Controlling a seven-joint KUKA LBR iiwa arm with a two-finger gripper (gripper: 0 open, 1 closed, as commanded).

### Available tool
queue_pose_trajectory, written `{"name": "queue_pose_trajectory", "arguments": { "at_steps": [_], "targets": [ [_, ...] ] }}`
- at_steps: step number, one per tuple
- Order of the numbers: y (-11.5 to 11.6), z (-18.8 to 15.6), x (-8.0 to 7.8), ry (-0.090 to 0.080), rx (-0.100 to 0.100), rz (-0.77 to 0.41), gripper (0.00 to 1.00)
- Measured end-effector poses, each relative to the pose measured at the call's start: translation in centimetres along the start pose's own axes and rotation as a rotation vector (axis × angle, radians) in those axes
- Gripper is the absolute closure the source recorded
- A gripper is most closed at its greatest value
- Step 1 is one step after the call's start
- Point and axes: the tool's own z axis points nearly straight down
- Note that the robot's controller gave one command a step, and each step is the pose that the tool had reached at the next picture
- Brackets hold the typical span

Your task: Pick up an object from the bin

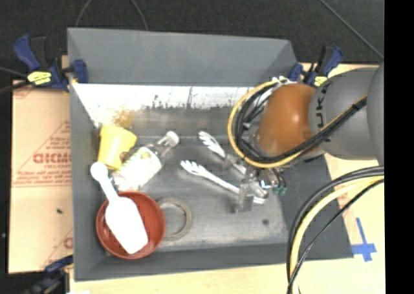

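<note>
My gripper point(246, 197) is low over the bin floor, right of the middle, under the orange wrist cover. White plastic tongs point(202, 172) with fork-like tips lie just to its left; their right end runs in under the gripper, and whether it touches them is hidden. A clear tape roll point(176, 216) lies flat on the floor further left, toward the front wall.
A red bowl point(150, 211) holding a white scoop point(123, 216) sits in the front left corner. Behind it lie a clear plastic bottle point(147, 161) and a yellow cup point(114, 145) by the left wall. The arm and its cables cover the bin's right side.
</note>
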Motion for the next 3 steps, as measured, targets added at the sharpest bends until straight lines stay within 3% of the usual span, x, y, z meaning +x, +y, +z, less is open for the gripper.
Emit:
{"name": "queue_pose_trajectory", "arguments": {
  "at_steps": [1, 2, 3],
  "targets": [
    [1.6, -1.1, 1.4, 0.005, -0.008, -0.026, 1.00],
    [1.6, -1.1, 1.4, 0.005, -0.008, -0.026, 1.00],
    [1.0, -0.8, -0.2, 0.008, -0.009, -0.036, 1.00]
  ]
}}
